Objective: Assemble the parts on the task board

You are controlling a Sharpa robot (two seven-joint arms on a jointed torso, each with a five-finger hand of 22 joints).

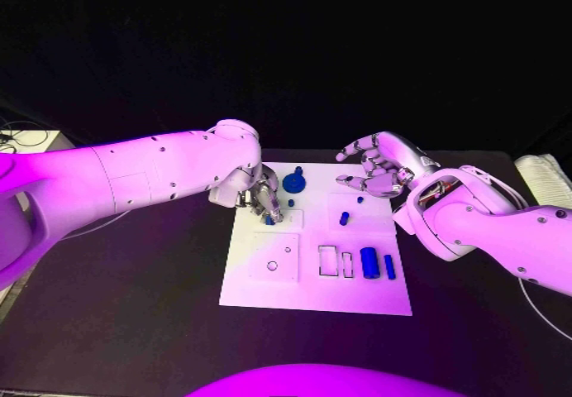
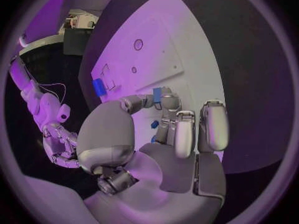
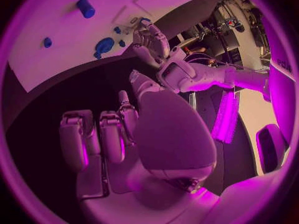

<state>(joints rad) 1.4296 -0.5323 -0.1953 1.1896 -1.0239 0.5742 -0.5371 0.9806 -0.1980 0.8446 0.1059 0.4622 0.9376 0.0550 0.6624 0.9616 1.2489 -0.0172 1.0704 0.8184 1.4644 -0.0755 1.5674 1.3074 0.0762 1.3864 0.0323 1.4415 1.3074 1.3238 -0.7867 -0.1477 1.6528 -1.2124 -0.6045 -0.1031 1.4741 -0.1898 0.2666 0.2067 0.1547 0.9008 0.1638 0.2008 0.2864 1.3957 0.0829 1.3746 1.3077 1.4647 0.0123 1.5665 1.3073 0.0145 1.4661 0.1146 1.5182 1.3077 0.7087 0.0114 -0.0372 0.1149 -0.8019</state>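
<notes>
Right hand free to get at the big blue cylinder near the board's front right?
Probably yes. The right hand hovers open over the task board's far edge, holding nothing. The blue cylinder lies uncovered, and the left hand is busy at a small blue part across the board.

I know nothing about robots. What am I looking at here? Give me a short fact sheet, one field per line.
Surface: black table
Work area: white task board in the middle of the table
Parts: small blue pieces on the board, including a blue cylinder
Left hand: over the board's far left part, fingers pinching a small blue part
Right hand: raised above the board's far right corner, fingers curled, holding nothing
</notes>
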